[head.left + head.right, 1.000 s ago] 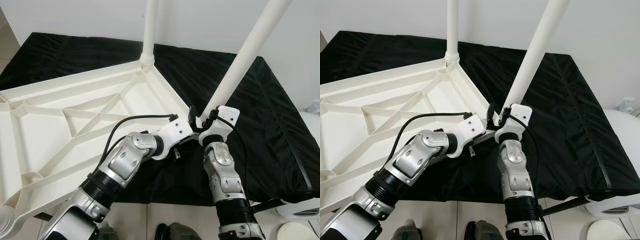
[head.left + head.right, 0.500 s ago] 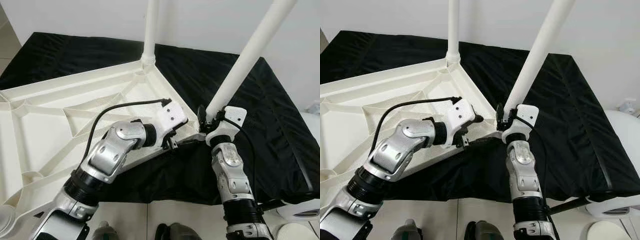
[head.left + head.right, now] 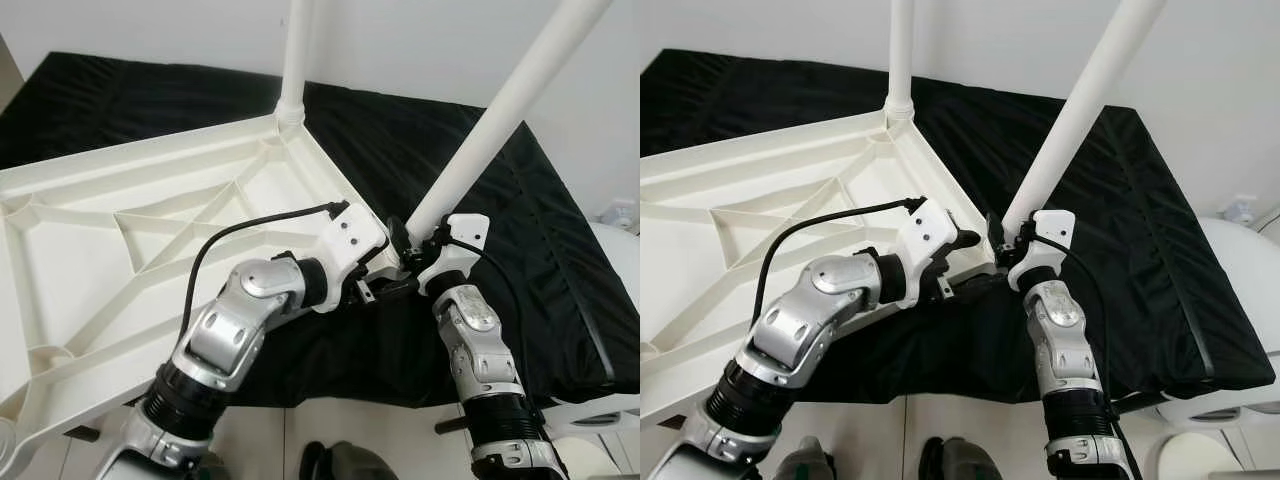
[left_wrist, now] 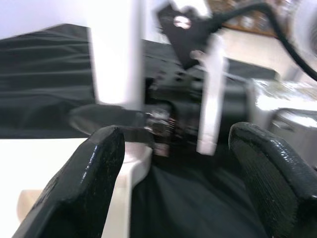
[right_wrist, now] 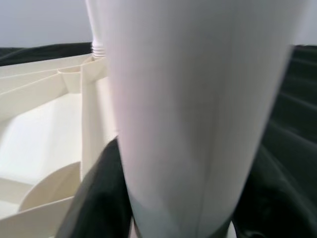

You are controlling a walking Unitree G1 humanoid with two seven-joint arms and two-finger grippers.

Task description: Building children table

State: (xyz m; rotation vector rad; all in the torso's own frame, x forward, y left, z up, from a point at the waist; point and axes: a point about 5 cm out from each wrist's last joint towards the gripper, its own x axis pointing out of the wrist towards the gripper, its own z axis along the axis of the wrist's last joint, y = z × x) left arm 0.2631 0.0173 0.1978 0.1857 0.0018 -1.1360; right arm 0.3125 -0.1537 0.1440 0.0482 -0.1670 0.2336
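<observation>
The right gripper (image 3: 1008,243) clamps the base of a slanted white leg (image 3: 1080,108) at the near corner of the upturned white tabletop (image 3: 150,215). The left gripper (image 3: 385,285) gapes beside it. Farther off, a second leg (image 3: 294,55) stands upright in its corner socket.

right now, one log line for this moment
right claw: shut on leg | left claw: open, at tabletop corner | far leg: upright in socket

Both arms were silver metal with ribbed black cuffs near the elbows. Each wrist carried a white housing; a black cable looped from the left arm (image 3: 240,330) into its housing, another ran down the right arm (image 3: 480,345). Fingers were glossy black.
</observation>
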